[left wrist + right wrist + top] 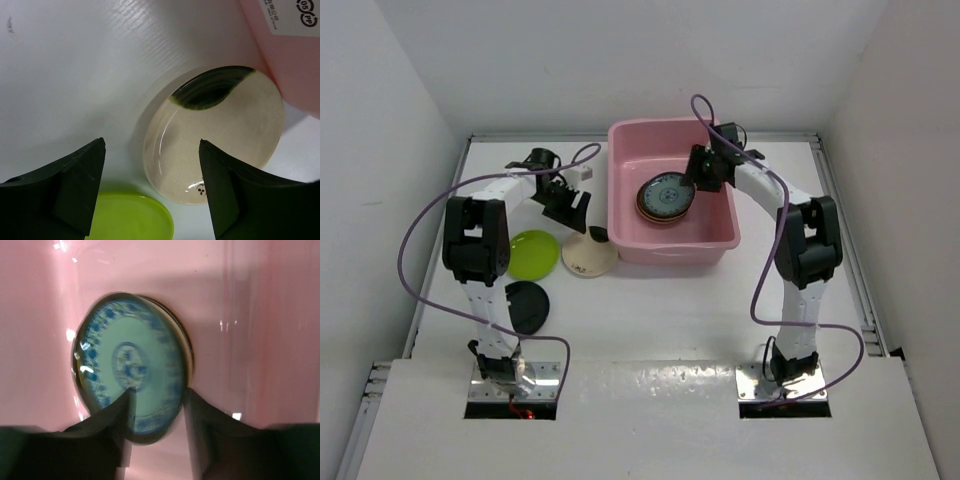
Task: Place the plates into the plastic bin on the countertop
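**While the Right Gripper Hangs in the Bin, the Left Stands Over a Cream Plate**

Where the large pink rectangular plastic bin (720, 246) sits at the far middle of the flat white countertop (650, 310), the right gripper (698, 180) reaches into it from the right. Its fingers stand apart with a clear gap between them, and the near rim of the round blue-patterned plate (130, 365) shows in that gap; the wrist view is blurred, so contact with the rim cannot be told. That plate lies uppermost on a short stack of darker plates (650, 214) on the bin floor.

The left gripper (152, 165) hangs spread wide and empty above the round cream plate (225, 145); this plate bears a dark patch at one rim and lies on the countertop just beside the bin's near-left corner. The round lime-green plate (532, 253) lies just left of the cream one. The glossy black round plate (528, 305) lies nearer the arm bases, partly hidden by the left arm. A white label (290, 15) sits on the bin's outer wall.
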`<state>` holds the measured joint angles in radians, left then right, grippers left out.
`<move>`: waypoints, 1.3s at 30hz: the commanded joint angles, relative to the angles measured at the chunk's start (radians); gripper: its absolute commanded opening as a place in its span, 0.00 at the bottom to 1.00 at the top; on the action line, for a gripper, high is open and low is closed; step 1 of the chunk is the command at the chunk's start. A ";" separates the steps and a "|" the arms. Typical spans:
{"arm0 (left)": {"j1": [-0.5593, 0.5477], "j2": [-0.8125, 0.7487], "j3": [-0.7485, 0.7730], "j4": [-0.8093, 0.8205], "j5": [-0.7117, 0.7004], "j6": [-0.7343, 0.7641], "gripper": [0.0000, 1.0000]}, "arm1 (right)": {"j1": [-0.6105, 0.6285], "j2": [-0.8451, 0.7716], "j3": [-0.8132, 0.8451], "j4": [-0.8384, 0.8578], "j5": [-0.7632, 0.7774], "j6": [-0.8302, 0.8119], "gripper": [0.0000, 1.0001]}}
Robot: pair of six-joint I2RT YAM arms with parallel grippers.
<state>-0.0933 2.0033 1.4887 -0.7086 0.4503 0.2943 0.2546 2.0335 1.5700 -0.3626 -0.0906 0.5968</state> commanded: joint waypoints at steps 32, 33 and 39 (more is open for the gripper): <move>0.127 0.075 0.507 -0.144 -0.041 -0.056 0.00 | -0.190 -0.548 -0.312 0.082 -0.017 0.026 0.75; 0.127 0.066 0.580 -0.144 -0.050 -0.057 0.00 | -0.190 -0.552 -0.318 0.083 -0.014 0.024 0.75; 0.080 0.011 0.805 -0.019 -0.062 -0.194 0.00 | -0.219 -0.585 -0.389 0.093 -0.015 0.041 0.75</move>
<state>0.0463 2.1292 2.2139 -0.8227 0.3820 0.1967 0.0498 1.4975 1.1984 -0.3164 -0.0986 0.6144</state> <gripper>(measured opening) 0.003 0.744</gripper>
